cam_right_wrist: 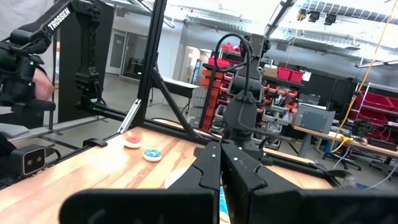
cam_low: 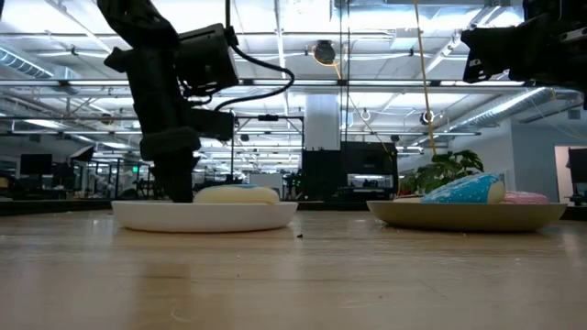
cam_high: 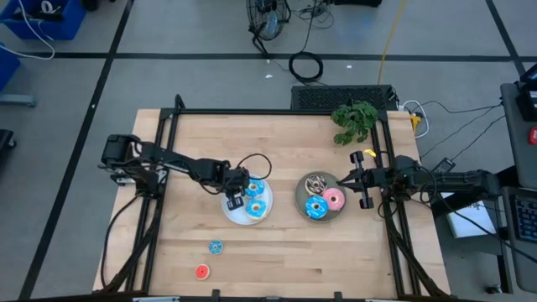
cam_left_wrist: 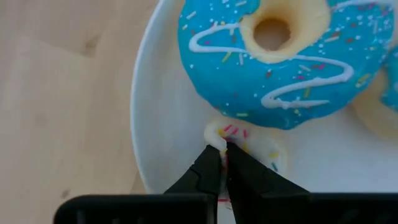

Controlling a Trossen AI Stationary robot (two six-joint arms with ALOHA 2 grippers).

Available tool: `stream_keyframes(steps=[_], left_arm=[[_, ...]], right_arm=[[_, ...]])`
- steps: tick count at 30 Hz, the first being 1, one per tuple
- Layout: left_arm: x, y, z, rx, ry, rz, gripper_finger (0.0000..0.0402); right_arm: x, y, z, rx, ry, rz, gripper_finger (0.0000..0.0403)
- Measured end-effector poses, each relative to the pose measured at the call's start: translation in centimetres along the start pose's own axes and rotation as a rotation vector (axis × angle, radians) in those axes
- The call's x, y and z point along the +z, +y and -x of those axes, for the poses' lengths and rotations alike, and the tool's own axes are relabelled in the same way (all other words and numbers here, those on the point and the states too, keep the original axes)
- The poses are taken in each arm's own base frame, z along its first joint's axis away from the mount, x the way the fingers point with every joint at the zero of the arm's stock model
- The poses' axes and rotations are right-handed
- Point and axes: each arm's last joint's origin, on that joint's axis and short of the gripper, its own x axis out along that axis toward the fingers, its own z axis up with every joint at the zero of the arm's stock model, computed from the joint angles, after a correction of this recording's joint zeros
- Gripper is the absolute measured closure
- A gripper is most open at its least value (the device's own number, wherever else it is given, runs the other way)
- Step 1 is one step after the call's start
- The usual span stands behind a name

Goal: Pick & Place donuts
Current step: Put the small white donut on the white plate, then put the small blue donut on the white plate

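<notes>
**Left claw pinching a tiny donut on the white plate**

Far left on the table: two tiny loose donuts, a blue one (cam_high: 216, 246) and a red one (cam_high: 201, 271), sitting near the front edge, well apart from both plates. Next over, left gripper (cam_high: 236, 200) down at the edge of the white plate (cam_high: 236, 216), fingers closed tight on a tiny white sprinkled donut (cam_left_wrist: 249, 140). Right beside it on the same plate, a big blue donut (cam_left_wrist: 273, 59) with white zigzag icing. Further right, grey plate (cam_high: 300, 200) holding a brown sprinkled donut (cam_high: 317, 183), another blue one (cam_high: 315, 209) and a pink one (cam_high: 334, 199). Far right, right gripper (cam_high: 359, 178) parked just beside the grey plate, fingers pressed together on nothing.
</notes>
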Motion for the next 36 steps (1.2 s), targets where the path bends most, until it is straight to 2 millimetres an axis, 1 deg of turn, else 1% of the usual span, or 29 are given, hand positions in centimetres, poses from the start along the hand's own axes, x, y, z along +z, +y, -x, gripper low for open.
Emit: stream_keyframes(steps=[3, 9, 11, 14, 18, 20, 25, 28, 32, 36], left_arm=[[0.0, -0.1, -0.2, -0.005, 0.005, 0.006, 0.0353], [-0.2, 0.4, 0.0, 0.008, 0.032, 0.031, 0.0263], [-0.1, 0.5, 0.3, 0.015, 0.04, 0.039, 0.0238], [0.2, 0.6, 0.9, 0.041, 0.039, 0.037, 0.0216], [0.9, 0.3, 2.2, 0.038, 0.005, 0.032, 0.0209], [1.1, 0.3, 2.6, 0.038, 0.007, 0.029, 0.0211], [1.4, 0.2, 3.3, 0.047, 0.035, 0.014, 0.0217], [1.5, -0.4, 4.2, 0.032, 0.08, -0.013, 0.0219], [2.1, -2.1, 7.8, 0.018, 0.083, -0.027, 0.022], [1.5, -4.5, 11.8, 0.006, 0.085, -0.092, 0.0226]], right_arm=[[0.0, 0.0, 0.0, 0.0, 0.002, -0.001, 0.0403], [0.0, 0.0, -0.1, 0.0, 0.0, 0.0, 0.0403], [0.0, 0.0, -0.1, 0.0, 0.001, 0.0, 0.0403], [0.0, 0.0, -0.1, 0.0, 0.001, 0.0, 0.0403], [0.0, 0.0, -0.1, 0.0, 0.001, 0.0, 0.0403], [0.0, 0.0, -0.1, 0.0, 0.001, 0.0, 0.0403], [0.0, 0.0, -0.1, 0.0, 0.001, 0.0, 0.0403], [0.0, 0.0, -0.1, 0.0, 0.001, 0.0, 0.0403], [0.0, 0.0, -0.1, 0.0, 0.001, 0.0, 0.0403], [0.0, 0.0, -0.1, 0.0, 0.001, 0.004, 0.0403]])
